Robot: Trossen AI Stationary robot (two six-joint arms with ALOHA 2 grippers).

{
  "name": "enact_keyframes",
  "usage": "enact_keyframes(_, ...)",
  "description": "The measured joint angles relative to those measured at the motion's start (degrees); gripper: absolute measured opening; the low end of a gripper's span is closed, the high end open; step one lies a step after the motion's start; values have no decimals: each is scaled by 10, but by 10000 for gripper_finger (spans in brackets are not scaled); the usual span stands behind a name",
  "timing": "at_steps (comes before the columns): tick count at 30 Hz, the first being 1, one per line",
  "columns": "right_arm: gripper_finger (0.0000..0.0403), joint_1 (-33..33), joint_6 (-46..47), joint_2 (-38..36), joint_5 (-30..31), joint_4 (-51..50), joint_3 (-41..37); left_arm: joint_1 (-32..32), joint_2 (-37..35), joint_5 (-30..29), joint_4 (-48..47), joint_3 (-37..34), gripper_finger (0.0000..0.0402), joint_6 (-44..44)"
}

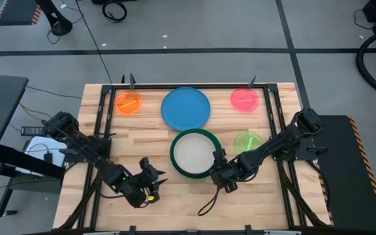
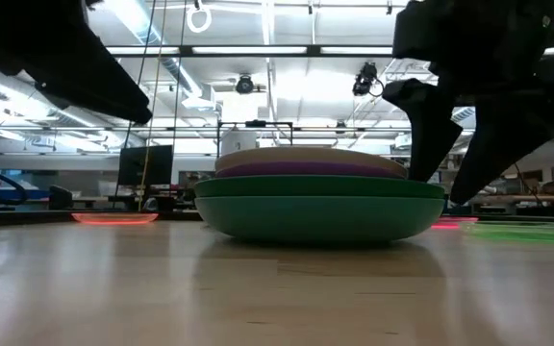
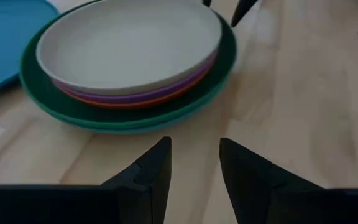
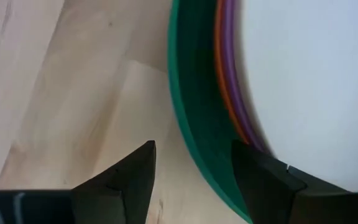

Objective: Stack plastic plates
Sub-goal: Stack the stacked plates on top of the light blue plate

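A stack of plastic plates (image 1: pixel 194 153) stands mid-table: a teal plate at the bottom, then dark green (image 3: pixel 225 56), orange-red, purple, and a cream plate (image 3: pixel 129 43) on top. My right gripper (image 4: pixel 194 158) is open at the stack's near right rim. One finger is over the bare table and the other over the plates, with the green rim (image 4: pixel 194 118) running between them; I see no touch. My left gripper (image 3: pixel 194 152) is open with nothing between its fingers. It hovers near the table's front left (image 1: pixel 152 179), pointing at the stack from a short way off.
A large blue plate (image 1: pixel 185 108) lies behind the stack. A small orange plate (image 1: pixel 128 102) is at the far left, a pink one (image 1: pixel 245 99) at the far right, and a lime one (image 1: pixel 247 142) right of the stack. Black rails (image 1: pixel 100 124) border the table. A cable loop (image 1: pixel 207 205) hangs from my right gripper.
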Motion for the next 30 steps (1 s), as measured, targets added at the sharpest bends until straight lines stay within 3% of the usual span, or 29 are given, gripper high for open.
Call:
enact_keyframes(8,214,2,-82,7,-2,10,-1,3,0,-9,9,0,142,14)
enact_keyframes(13,190,3,-127,40,0,38,-1,25,4,-4,7,0,142,-3)
enact_keyframes(20,143,2,-109,80,34,43,2,25,11,-6,17,0,142,5)
enact_keyframes(30,86,5,-90,55,26,18,2,15,13,-16,29,0,142,18)
